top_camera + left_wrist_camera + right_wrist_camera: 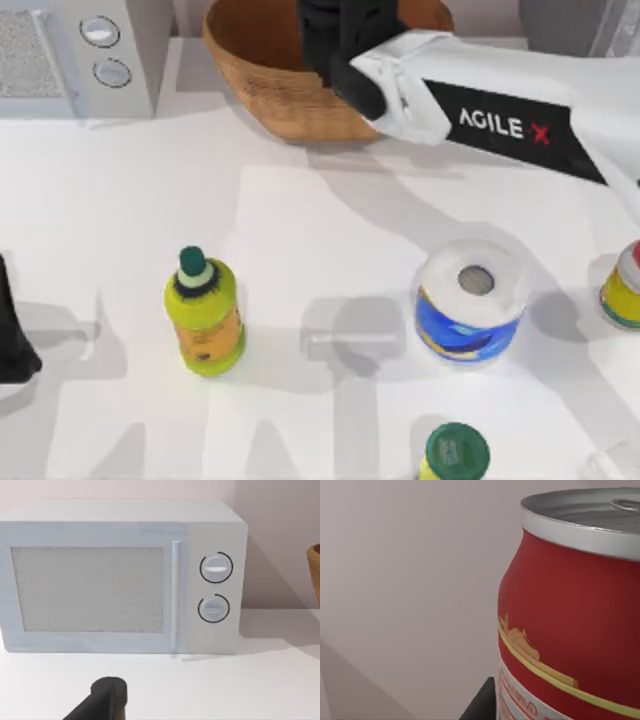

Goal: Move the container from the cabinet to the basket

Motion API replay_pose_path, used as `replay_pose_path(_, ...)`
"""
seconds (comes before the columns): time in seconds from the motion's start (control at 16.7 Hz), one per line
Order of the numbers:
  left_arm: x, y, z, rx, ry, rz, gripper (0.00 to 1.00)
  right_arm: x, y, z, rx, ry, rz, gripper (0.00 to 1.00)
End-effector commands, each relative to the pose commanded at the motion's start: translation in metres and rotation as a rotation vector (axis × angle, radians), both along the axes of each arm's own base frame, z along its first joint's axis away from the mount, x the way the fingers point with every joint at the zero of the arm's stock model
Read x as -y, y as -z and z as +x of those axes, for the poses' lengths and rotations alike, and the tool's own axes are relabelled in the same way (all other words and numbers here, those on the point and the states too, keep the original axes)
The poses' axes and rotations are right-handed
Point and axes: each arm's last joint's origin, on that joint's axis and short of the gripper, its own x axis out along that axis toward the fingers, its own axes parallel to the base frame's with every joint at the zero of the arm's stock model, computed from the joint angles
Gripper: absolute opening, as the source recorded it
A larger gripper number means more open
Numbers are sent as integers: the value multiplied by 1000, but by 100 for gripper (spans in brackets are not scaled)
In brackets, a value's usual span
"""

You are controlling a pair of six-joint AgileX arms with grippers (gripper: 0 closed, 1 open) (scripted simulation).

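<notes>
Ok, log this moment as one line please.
right hand: over basket | can: close at right hand, upright | left arm: parked, table's left edge | release: not yet seen

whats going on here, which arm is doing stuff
The right arm is the one working: it reaches across the table to the wicker basket at the far edge, with its pincer over the basket's bowl. Its wrist view has the red can very close, upright with its silver top up, so the can looks carried there. The left pincer sits parked at the table's left edge, facing the white box with two knobs. Bottles and a paper roll stand untouched.
</notes>
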Motion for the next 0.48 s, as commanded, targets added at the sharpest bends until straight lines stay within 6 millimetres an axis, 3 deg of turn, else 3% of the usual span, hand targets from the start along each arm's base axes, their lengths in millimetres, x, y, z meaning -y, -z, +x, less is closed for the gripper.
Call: replay_pose_path(0.48, 0, 0, 0, 0, 0, 0, 100, -2, 5, 21, 12, -2, 7, 0)
